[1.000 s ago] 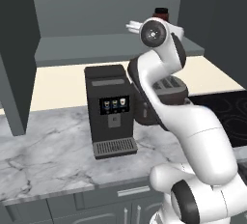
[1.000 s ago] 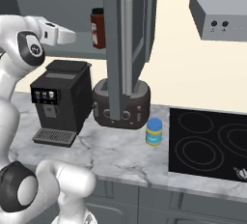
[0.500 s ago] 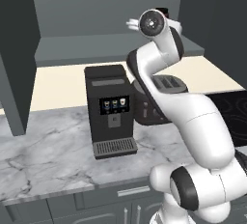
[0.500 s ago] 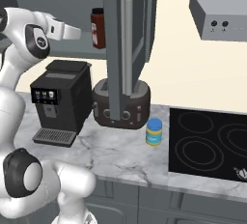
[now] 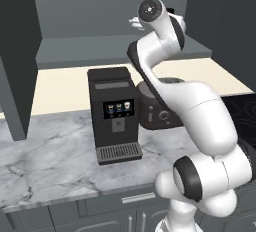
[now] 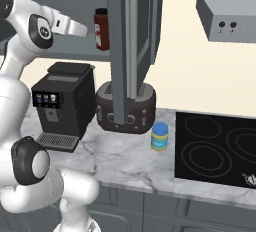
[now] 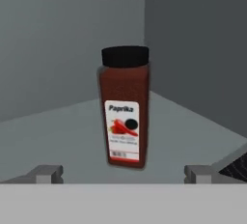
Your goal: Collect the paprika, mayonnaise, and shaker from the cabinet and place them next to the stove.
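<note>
The paprika (image 7: 124, 107), a tall dark-red bottle with a black cap and a white-and-red label, stands upright on the cabinet shelf (image 6: 65, 51). My gripper (image 6: 82, 29) is level with it and to its left, a short gap away. It is open, and its two fingertips (image 7: 46, 172) frame the bottle from a distance. The mayonnaise (image 6: 159, 136), a short blue-lidded jar, stands on the counter just left of the black stove (image 6: 216, 148). The open cabinet door (image 6: 131, 51) with its bar handle hangs right of the paprika. The shaker is out of view.
A black coffee machine (image 6: 62, 101) and a dark toaster (image 6: 125, 110) stand on the marble counter (image 6: 115, 158) below the cabinet. A grey range hood (image 6: 225, 16) hangs above the stove. The cabinet's side wall (image 7: 198, 54) is close on the paprika's far side.
My hand has risen a little and reached further into the cabinet toward the paprika, and the arm's upper joints have turned. The paprika and mayonnaise have not moved.
</note>
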{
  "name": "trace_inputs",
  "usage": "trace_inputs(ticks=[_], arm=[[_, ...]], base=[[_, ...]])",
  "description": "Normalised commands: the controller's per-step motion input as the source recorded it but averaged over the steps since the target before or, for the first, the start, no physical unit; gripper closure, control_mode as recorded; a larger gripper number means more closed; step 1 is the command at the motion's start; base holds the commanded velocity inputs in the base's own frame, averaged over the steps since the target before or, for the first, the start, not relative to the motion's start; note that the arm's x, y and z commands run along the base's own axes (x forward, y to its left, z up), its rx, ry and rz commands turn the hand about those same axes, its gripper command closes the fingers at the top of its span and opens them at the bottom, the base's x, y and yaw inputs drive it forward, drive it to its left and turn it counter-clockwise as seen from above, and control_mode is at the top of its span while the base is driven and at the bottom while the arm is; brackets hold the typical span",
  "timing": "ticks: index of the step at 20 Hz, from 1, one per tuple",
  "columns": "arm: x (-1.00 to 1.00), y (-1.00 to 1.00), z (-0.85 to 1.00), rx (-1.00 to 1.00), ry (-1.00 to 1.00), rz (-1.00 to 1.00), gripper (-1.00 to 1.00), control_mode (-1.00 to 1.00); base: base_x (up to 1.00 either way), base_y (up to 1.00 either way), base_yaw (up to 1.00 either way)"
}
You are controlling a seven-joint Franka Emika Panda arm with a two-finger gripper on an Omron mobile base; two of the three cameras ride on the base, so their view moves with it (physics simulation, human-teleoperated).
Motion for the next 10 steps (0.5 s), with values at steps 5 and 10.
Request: trace_inputs(ticks=[5, 10], arm=[[0.29, 0.0, 0.0, 0.0, 0.11, -0.11, -1.0, -1.0], [0.31, 0.0, 0.0, 0.0, 0.07, -0.09, -1.0, -1.0]], base=[[0.0, 0.0, 0.0], [0.0, 0.0, 0.0]])
